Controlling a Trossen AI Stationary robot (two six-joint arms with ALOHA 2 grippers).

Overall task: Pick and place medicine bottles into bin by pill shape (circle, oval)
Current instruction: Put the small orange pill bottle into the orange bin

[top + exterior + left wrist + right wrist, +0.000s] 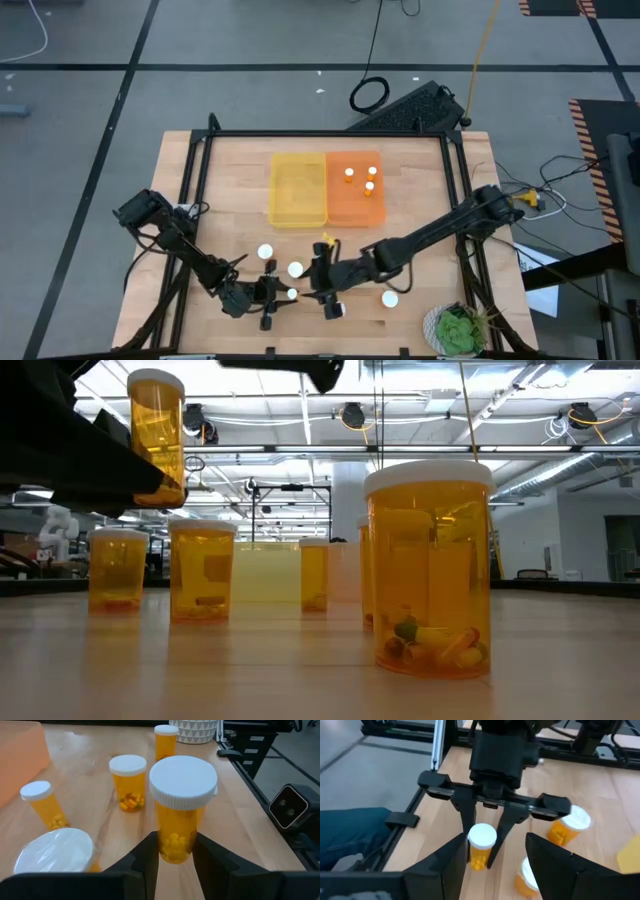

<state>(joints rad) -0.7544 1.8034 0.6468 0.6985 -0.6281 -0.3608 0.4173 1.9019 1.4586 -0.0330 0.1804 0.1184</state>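
My left gripper (175,840) is shut on an amber medicine bottle (182,810) with a white cap, near the table's front edge. That bottle hangs above the table at the upper left of the low view (157,435). My right gripper (496,840) faces it, open, with nothing between its fingers (318,288). Several more medicine bottles (265,253) (390,298) stand on their bases around the two grippers. Three bottles (369,187) stand in the orange bin (355,205). The yellow bin (298,190) sits beside it. My left gripper pinches the bottle's lower body (175,847) between its two fingers (150,857), one on each side, well below the cap. The fingers slant down onto it from the table's left. The bottle stands upright in the hold, lifted clear of the table.
A bottle with mixed coloured pills (129,782), a thinner one with yellow pills (42,805) and a white cap (55,852) stand close to the held bottle. A potted plant (460,330) is at the near right corner. A black frame (455,200) rims the table.
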